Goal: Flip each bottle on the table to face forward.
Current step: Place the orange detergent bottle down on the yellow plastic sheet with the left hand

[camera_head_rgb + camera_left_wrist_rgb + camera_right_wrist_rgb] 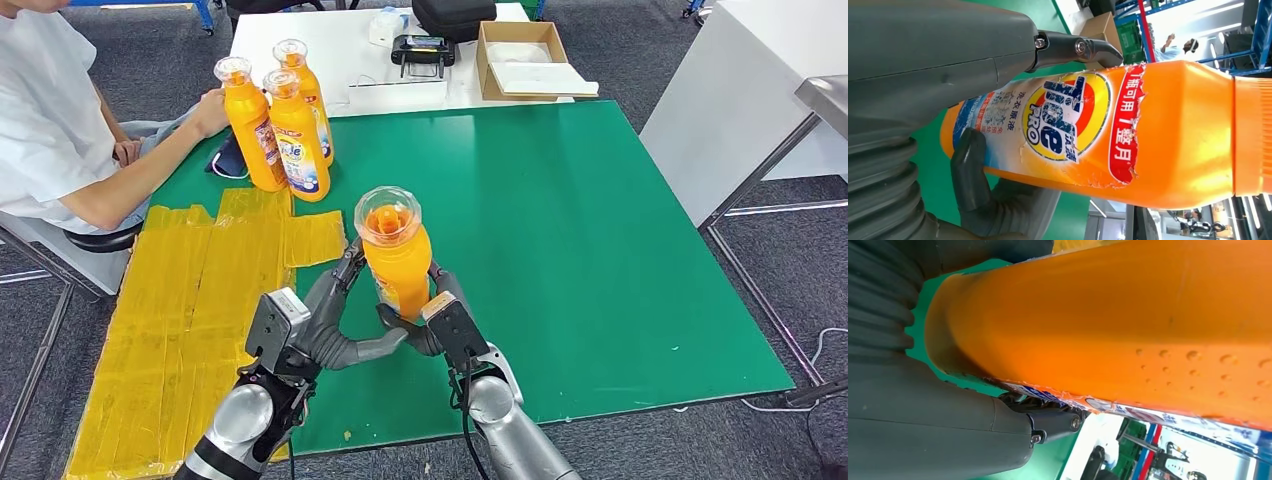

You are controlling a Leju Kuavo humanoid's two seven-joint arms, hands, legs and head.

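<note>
**Inspector A:** Item under handling: one orange bottle [395, 255], upright, near the middle of the green desk [600, 250], on the robot's side of the three-bottle group [275, 125]. Is it secured?

**Inspector B:** Yes, but by the right hand only. The left hand [335, 320] is open around it with fingers up one flank and the thumb reaching across low at the front. The right hand [440, 315] is clamped on the opposite flank. The left hand is free.

**Inspector A:** Why two hands at one bottle?

**Inspector B:** In my judgement, a turn about the upright axis needs a second hand close by, so the tall bottle rotates without toppling. The right hand's grip sits low on the body, below the clear cap [388, 213], which should keep it steady.

**Inspector A:** Label position?

**Inspector B:** The left wrist view shows the printed label [1068, 120], its edges torn, facing the left palm. The right wrist view shows plain orange plastic, with a strip of label at the edge. So the label faces sideways and the turn appears unfinished. The base is lifted off the desk.

**Inspector A:** Surroundings?

**Inspector B:** The three-bottle group stands well apart from the held bottle, close to a seated person's hand [210, 110]. Yellow taped sheeting [190, 290] lies between that group and the robot, just beside the held bottle.

**Inspector A:** Risk?

**Inspector B:** The torn label may give an uneven grip.
</note>
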